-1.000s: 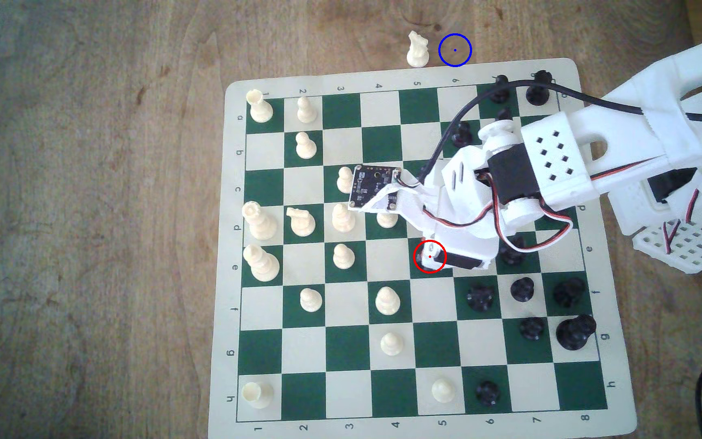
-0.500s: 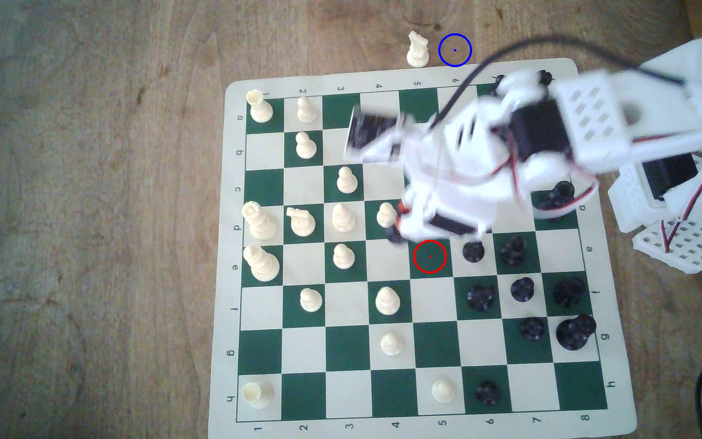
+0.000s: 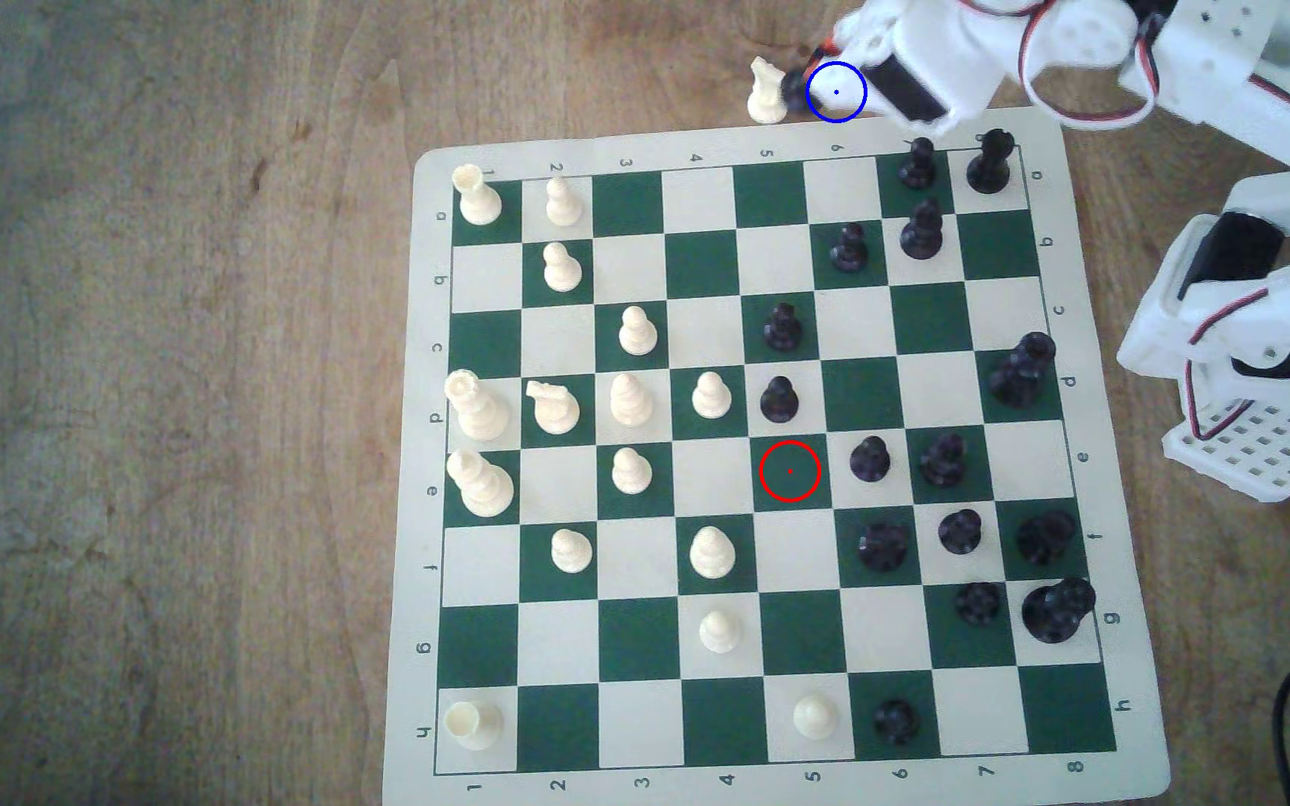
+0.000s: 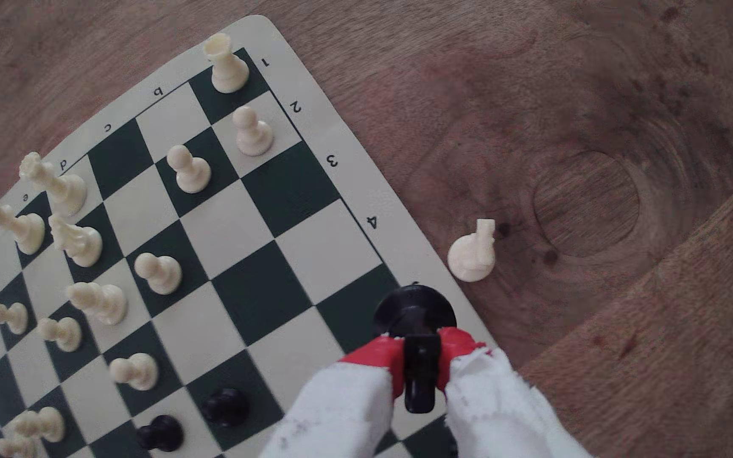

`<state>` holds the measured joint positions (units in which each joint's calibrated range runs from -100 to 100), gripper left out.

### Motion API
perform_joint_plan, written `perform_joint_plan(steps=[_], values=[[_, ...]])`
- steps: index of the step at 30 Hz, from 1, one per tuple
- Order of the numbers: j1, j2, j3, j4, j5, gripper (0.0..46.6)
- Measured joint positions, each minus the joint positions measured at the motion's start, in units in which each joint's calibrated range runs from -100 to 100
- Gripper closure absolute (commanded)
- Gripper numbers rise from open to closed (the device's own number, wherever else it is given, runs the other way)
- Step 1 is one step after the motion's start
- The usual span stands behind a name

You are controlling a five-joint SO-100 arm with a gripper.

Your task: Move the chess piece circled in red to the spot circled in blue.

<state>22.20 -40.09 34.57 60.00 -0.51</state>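
Black chess piece (image 4: 417,334) hangs clamped between the gripper's (image 4: 420,352) red-tipped fingers (image 4: 375,354), above the board's edge (image 3: 626,139). A cream knight (image 3: 766,93) stands just beside it on the wood. In the exterior view the arm (image 3: 937,62) covers the blue-ringed spot (image 3: 836,92), hiding most of the piece.

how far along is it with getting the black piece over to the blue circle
Pickup looks done: the red-ringed square is bare. In hand: the claw is shut on the black piece, carried off the board's edge, beside the cream knight and at the rim of the blue ring. Left: centre it over the ring, set it down, release.
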Motion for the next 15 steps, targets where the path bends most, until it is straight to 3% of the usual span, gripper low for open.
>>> perform_joint_plan(steps=[5, 15], values=[[5.0, 4.2, 0.0, 0.0, 2.3, 46.4], [7.8, 15.7, -0.1, -2.5, 3.7, 46.4]])
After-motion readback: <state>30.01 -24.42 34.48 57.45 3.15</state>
